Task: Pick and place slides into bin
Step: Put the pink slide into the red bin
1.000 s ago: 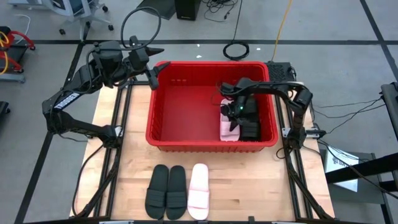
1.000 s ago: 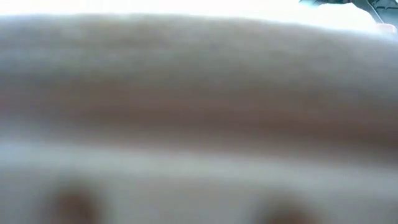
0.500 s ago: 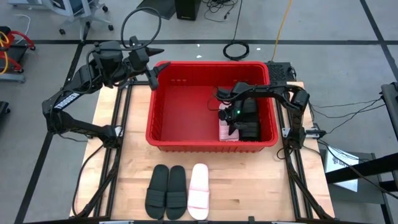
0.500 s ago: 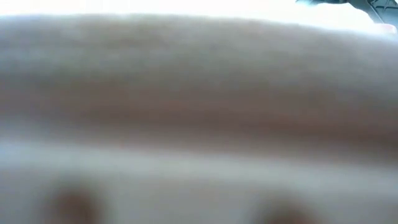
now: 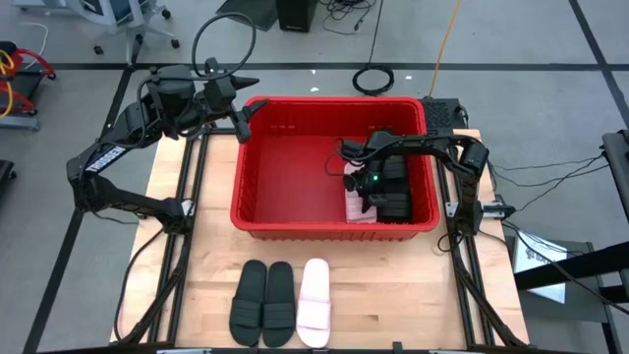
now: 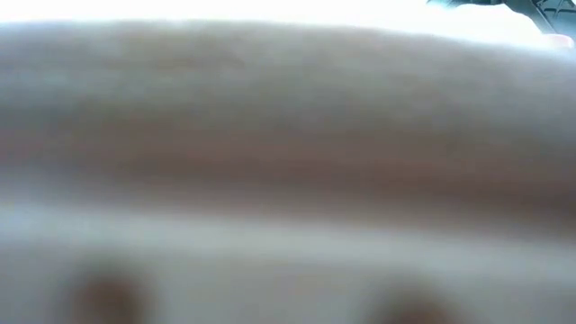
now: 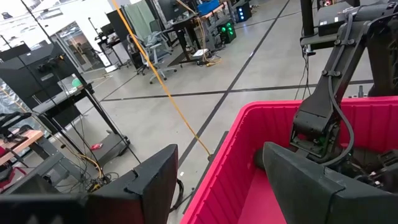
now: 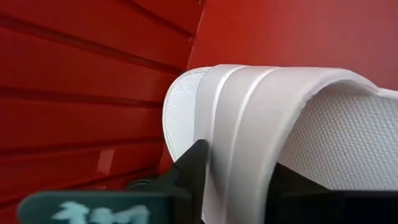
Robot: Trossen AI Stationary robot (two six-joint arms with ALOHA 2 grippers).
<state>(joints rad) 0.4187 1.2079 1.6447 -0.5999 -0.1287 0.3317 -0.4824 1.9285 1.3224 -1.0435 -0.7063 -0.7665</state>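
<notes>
Bin [image 5: 257,187] held the right gripper [image 5: 362,185], opening to release a pale slide [image 8: 261,124]; left gripper [image 5: 243,116] hung spread above its rim.

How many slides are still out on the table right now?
3: two black slides and a pale slide side by side at the table's near edge. The rest lie in the red bin, partly hidden under the right gripper.

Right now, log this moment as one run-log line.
right gripper: in bin, opening to release pale slide | left gripper: open, over bin's far-left corner | table: two black slides, one pale
</notes>
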